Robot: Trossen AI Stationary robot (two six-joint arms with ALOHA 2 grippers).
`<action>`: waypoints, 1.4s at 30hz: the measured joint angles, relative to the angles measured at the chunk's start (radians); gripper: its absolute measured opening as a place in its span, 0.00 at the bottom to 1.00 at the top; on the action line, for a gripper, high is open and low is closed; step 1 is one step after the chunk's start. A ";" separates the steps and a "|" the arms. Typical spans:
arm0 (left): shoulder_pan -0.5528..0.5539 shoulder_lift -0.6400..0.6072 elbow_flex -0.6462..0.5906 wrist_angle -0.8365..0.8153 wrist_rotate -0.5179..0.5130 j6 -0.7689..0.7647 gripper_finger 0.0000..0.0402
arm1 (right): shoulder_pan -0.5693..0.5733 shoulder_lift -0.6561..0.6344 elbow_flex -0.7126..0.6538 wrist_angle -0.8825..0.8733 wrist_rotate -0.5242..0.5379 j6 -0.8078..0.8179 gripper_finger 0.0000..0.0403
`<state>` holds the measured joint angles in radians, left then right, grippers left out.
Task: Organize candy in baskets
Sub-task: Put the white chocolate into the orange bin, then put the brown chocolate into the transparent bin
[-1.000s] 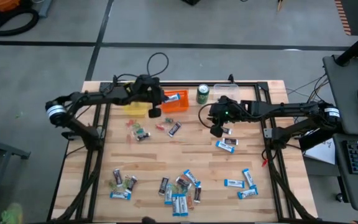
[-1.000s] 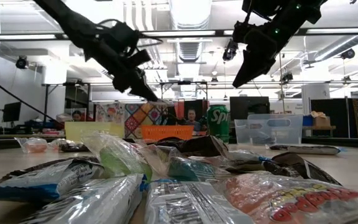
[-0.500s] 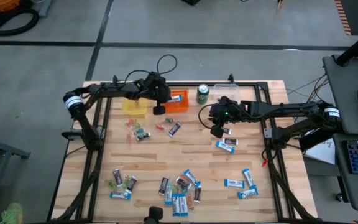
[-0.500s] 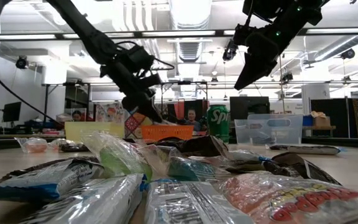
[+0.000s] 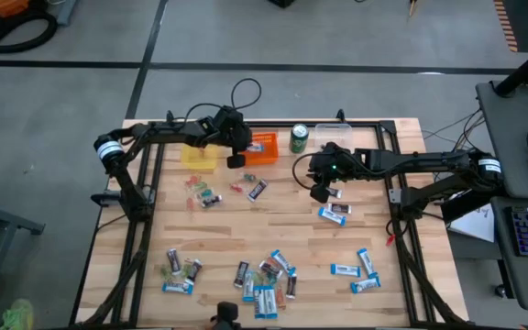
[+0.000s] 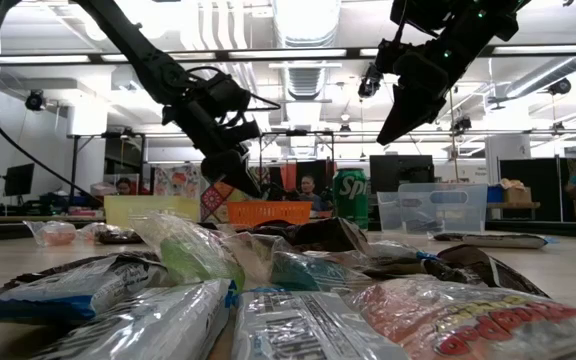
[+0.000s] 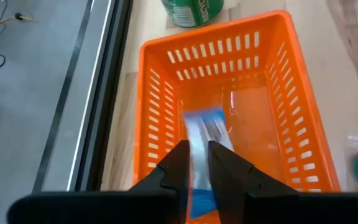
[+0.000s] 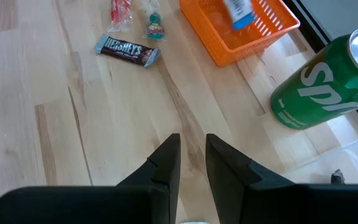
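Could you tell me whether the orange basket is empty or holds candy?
Not empty: a blue-and-white bar shows inside the orange basket.

Orange basket (image 5: 262, 148) holds a blue-and-white bar (image 7: 205, 140), yellow basket (image 5: 199, 156) left of it, clear basket (image 5: 333, 135) right; remaining candy (image 5: 266, 280) scattered loose, mostly along the worktop's near edge.

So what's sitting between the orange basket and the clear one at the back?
A green Sprite can stands upright between the orange basket and the clear basket; the high view shows it best.
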<state>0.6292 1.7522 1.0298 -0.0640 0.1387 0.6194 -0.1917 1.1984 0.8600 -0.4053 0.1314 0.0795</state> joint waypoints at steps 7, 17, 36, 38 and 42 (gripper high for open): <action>-0.001 -0.007 0.000 -0.006 0.000 -0.027 0.19 | 0.000 0.000 0.000 0.000 0.000 0.000 0.16; -0.023 -0.066 0.084 -0.229 0.002 -0.202 0.20 | 0.000 0.000 0.000 0.000 0.000 0.023 0.16; -0.399 -0.344 -0.005 -0.459 -0.019 -0.555 0.18 | 0.062 0.000 0.000 0.000 -0.002 0.071 0.16; -0.434 -0.363 -0.029 -0.495 -0.037 -0.608 0.18 | 0.068 0.000 0.000 0.001 -0.001 0.071 0.16; -0.496 -0.382 -0.063 -0.598 -0.051 -0.758 0.18 | 0.074 0.000 0.000 0.002 -0.001 0.071 0.16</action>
<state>0.1328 1.3697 0.9669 -0.6621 0.0878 -0.1384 -0.1174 1.1987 0.8597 -0.4038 0.1303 0.1501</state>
